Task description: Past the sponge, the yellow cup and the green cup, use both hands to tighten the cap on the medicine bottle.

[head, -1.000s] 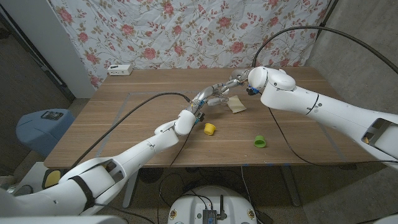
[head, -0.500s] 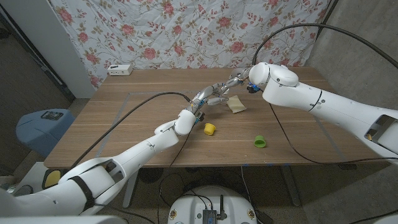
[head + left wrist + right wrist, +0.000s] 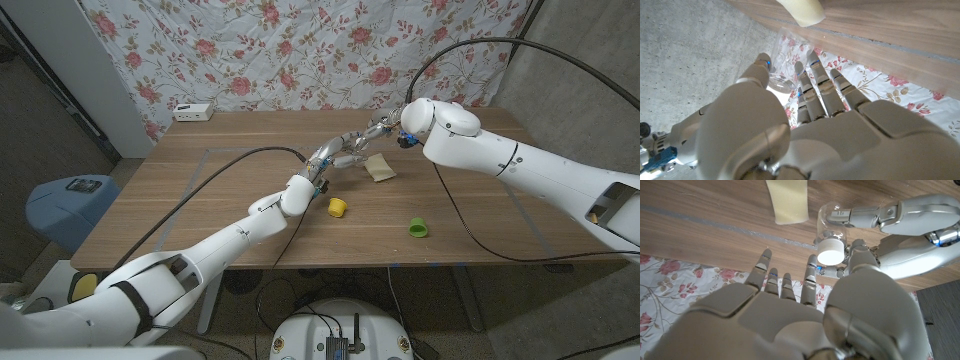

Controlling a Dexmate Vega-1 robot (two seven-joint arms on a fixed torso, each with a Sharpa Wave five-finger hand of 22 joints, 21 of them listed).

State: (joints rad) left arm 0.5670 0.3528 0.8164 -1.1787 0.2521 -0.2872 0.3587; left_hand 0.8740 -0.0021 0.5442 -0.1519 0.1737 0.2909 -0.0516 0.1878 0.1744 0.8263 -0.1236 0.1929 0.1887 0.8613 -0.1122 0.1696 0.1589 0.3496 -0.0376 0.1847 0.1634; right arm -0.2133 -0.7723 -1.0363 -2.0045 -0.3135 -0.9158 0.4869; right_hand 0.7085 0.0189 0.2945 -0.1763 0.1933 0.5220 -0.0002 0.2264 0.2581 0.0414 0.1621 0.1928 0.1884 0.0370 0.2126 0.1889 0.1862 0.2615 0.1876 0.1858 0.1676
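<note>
The left arm reaches toward one o'clock, its left hand (image 3: 335, 153) gripping the medicine bottle (image 3: 832, 224) with fingers wrapped around it. The right arm extends toward ten o'clock; the right hand (image 3: 383, 131) pinches the white cap (image 3: 832, 251).

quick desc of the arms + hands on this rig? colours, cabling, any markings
Both arms are glossy white rounded shells with dark seams at the joints. The left arm carries a black band near the shoulder, and a black cable runs along it. The right arm has a black cable looping up from near the wrist. The left hand and right hand are metallic silver-grey, segmented, with small blue accents on the fingers.
</note>
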